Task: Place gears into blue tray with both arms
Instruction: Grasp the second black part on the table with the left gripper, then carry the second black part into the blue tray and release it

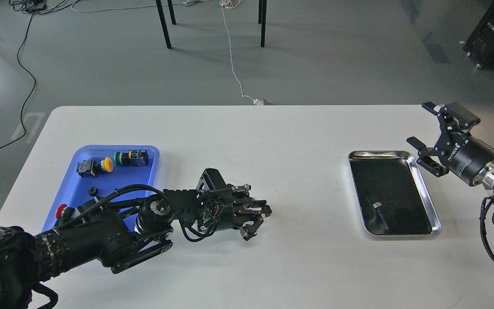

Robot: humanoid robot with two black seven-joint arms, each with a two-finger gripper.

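Observation:
The blue tray [143,179] lies at the table's left. One small black gear [93,190] rests in it. My left arm reaches from the lower left across the tray's near end. Its gripper [262,210] is right of the tray, low over the white table, its fingers drawn together on another gear that they almost wholly hide. My right gripper [421,125] hovers at the far right, just beyond the steel tray's right rim. It is open with nothing between its fingers.
Push-button switches with yellow [97,166], green [131,158] and red [61,210] caps sit in the blue tray. A shiny steel tray [436,224] with a dark inside lies at the right. Bare white tabletop [307,180] spans the space between the trays.

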